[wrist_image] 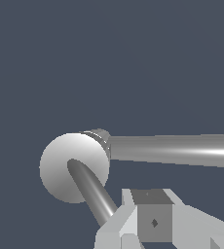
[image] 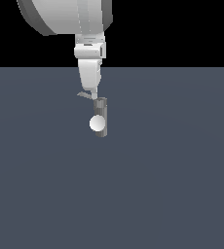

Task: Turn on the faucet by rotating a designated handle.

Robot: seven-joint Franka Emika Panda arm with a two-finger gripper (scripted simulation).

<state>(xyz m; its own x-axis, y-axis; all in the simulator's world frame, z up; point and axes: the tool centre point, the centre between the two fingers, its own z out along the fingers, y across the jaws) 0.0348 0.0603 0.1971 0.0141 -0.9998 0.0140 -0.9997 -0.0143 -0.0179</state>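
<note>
While the fingers [image: 93,96] rest at the faucet [image: 101,117] post's top, against the handle [image: 84,95] that juts toward the exterior view's left, the turn looks only begun; most of the rotation seems left. Whether the fingers are parted I cannot tell; nothing is visibly gripped; open table [image: 172,185] surrounds the post, giving free sweep

A small dark grey cylindrical faucet post [image: 102,118] stands upright, a white ball on its front. Its thin flat grey lever handle [image: 84,95] projects toward the exterior view's left, seemingly level.
</note>
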